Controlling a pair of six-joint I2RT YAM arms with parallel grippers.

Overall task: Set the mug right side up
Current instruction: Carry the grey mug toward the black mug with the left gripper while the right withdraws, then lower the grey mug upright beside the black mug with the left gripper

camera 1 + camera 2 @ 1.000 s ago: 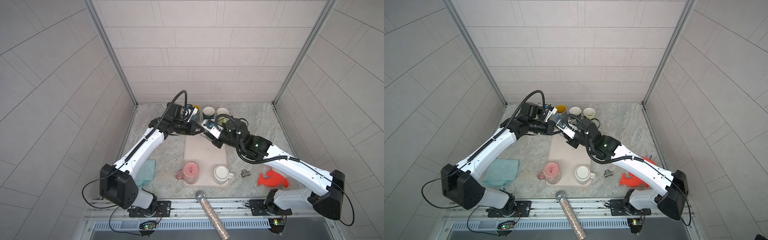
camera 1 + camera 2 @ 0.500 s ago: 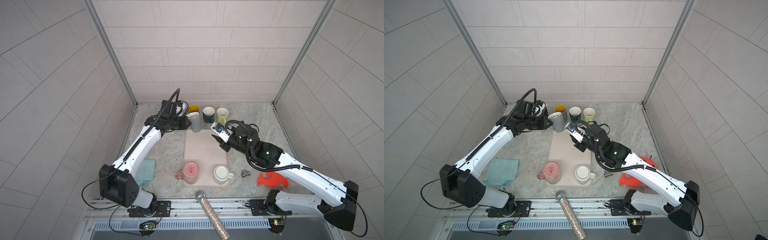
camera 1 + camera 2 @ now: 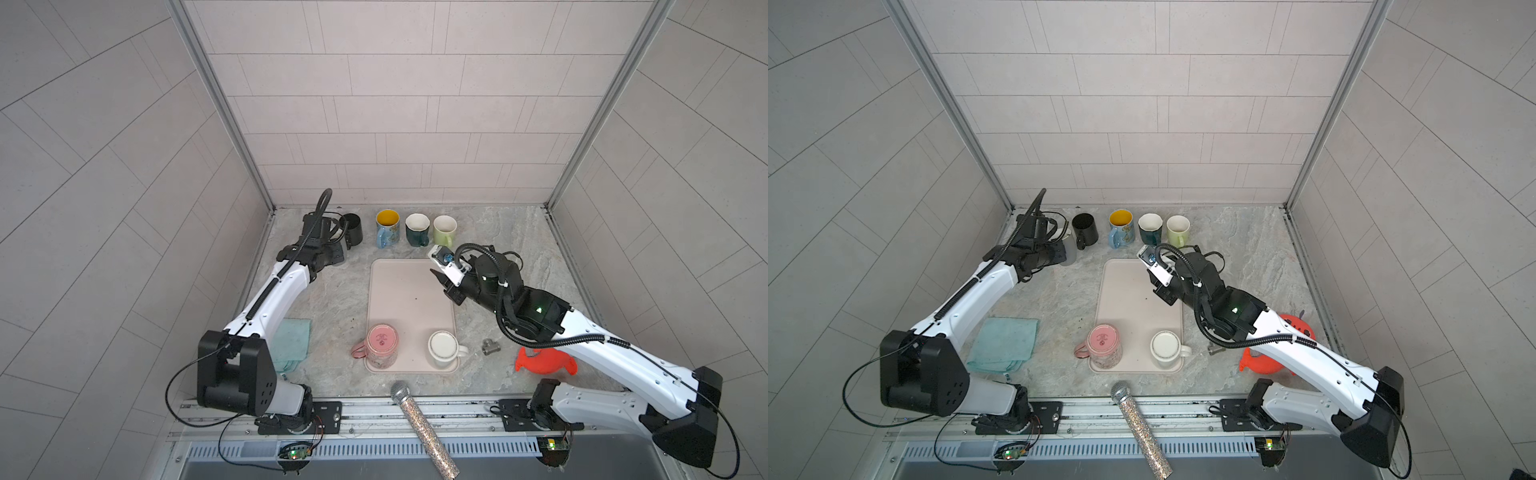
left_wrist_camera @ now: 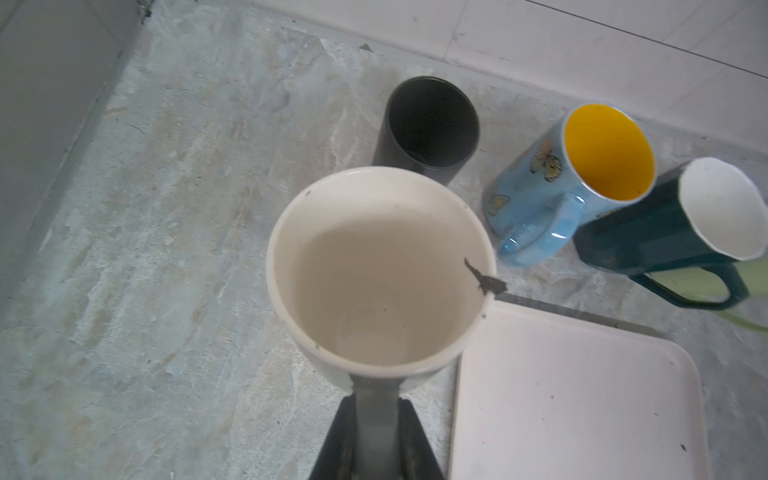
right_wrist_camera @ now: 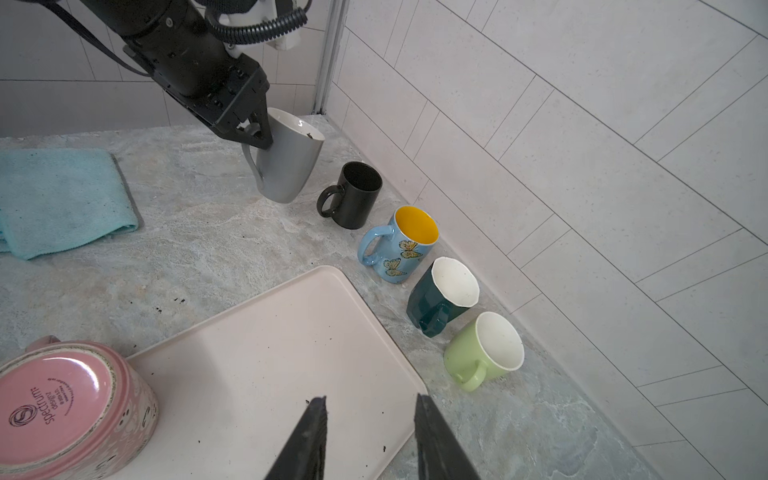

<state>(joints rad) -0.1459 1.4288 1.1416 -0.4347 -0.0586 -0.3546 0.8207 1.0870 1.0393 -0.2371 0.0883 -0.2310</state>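
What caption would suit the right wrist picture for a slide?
Left gripper holds a grey mug by its handle, mouth up, beside the black mug.

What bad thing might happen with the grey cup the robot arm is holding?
The grey ceramic mug is held tilted by the left gripper, pinched only at its handle's top, so it might slip or tip over when let go. The black mug stands right beside it and may get bumped.

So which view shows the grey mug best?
The right wrist view: the whole grey mug side-on, mouth up, handle in the left tool. The left wrist view shows only its rim and inside; in a top view just a sliver shows past the arm.
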